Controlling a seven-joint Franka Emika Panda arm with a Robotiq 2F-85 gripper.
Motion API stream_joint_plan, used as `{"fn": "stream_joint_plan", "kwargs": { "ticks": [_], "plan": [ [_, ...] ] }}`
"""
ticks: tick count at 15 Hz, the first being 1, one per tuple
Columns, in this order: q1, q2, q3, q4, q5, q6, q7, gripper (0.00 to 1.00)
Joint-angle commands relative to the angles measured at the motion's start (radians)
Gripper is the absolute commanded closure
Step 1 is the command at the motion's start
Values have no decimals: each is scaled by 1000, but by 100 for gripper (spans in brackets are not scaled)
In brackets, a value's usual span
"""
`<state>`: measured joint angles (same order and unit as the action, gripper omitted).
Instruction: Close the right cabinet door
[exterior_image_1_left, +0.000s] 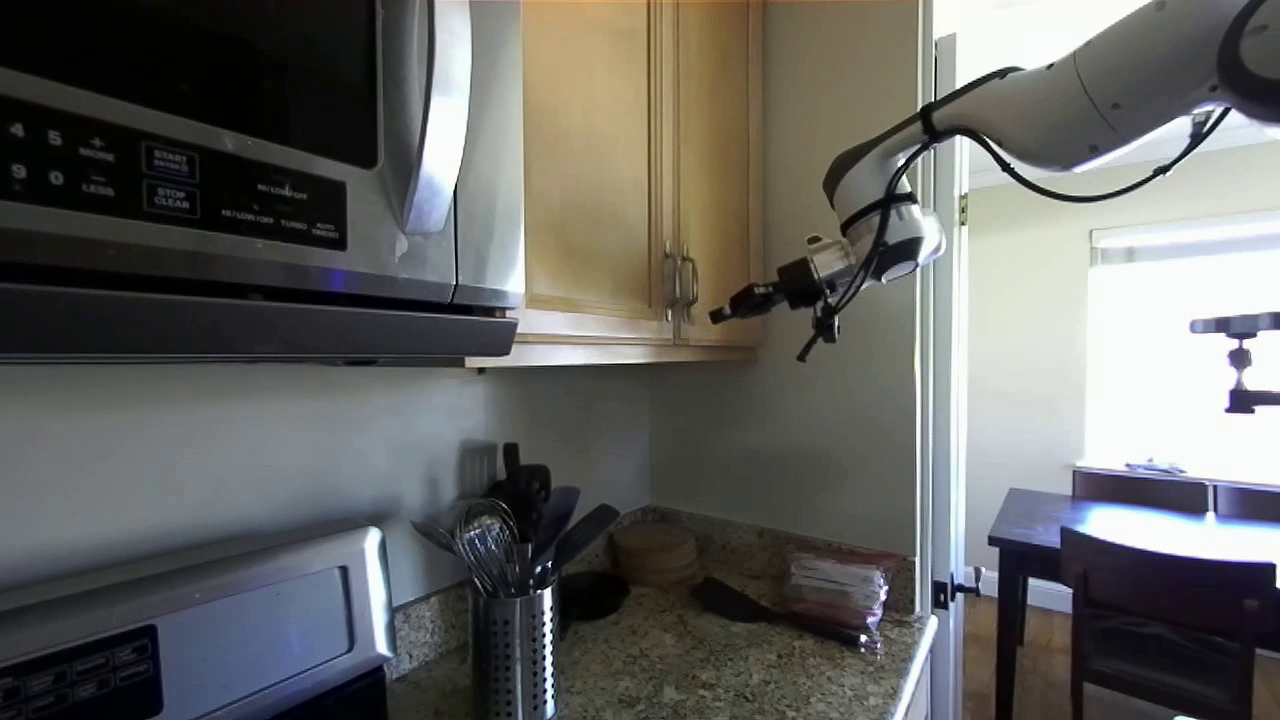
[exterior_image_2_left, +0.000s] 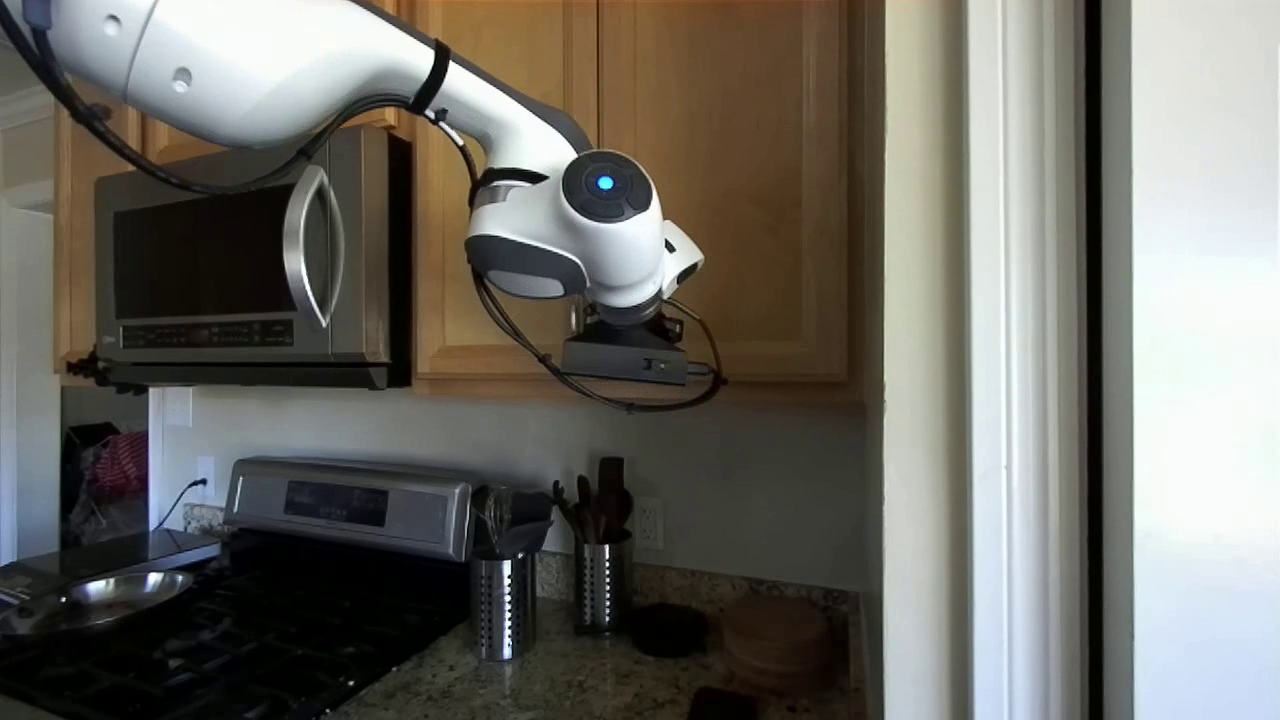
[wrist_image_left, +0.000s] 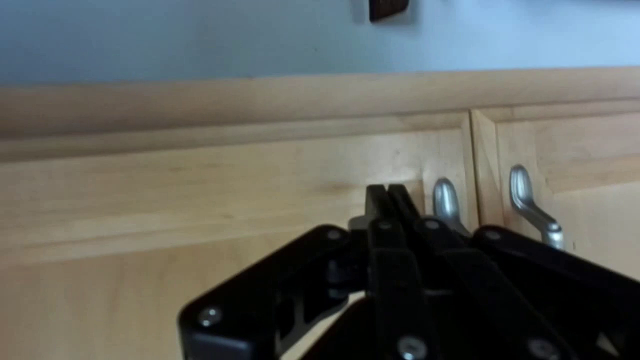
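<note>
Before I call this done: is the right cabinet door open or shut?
Shut, it appears: the right cabinet door sits flush with the left door, a thin seam between them in the wrist view.

Around the right door: the left door adjoins it on the left, the microwave lying farther left. Below it runs the counter, bearing, to its left, a can with a whisk inside; the stove stands below and farther left. My claw stands before the right door's lower part, just right of its handle.
</note>
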<state>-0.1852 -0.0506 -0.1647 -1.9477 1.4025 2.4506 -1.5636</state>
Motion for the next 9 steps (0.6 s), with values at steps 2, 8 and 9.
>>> {"fn": "stream_joint_plan", "kwargs": {
  "ticks": [2,8,9],
  "plan": [
    [-53,-120,-38,-158,-352,2,190,91],
    [-86,-237,-73,-269,-802,-58,478,47],
    [-84,-257,-79,-279,-866,-84,526,42]
  ]
}}
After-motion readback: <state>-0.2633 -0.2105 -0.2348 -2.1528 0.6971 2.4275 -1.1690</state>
